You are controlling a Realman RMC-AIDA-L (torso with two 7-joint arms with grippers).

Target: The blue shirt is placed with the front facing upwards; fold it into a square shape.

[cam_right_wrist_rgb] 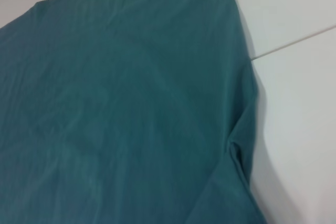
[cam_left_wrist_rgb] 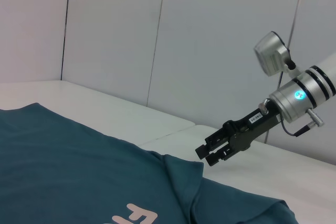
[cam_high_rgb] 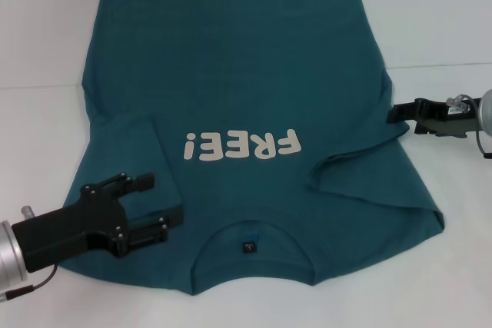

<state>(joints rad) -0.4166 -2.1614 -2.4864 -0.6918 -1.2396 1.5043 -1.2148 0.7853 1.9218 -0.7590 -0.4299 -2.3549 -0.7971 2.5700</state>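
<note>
The blue shirt (cam_high_rgb: 231,67) lies front up on the white table, with its collar and dark tag (cam_high_rgb: 247,247) nearest me and its hem far. The white "FREE!" lettering (cam_high_rgb: 240,144) reads upside down. Both sleeves are folded inward onto the body. My left gripper (cam_high_rgb: 160,207) is open and hovers over the folded left sleeve (cam_high_rgb: 134,151) near the collar, holding nothing. My right gripper (cam_high_rgb: 393,112) is off the shirt's right edge, beside the folded right sleeve (cam_high_rgb: 361,167). In the left wrist view it (cam_left_wrist_rgb: 205,156) shows a small gap between its fingers and is empty. The right wrist view shows shirt cloth (cam_right_wrist_rgb: 131,103) and the white table.
The white table (cam_high_rgb: 46,36) extends around the shirt on the left, right and far sides, with a seam line (cam_high_rgb: 446,67) running across it. Pale wall panels (cam_left_wrist_rgb: 157,35) stand behind the table.
</note>
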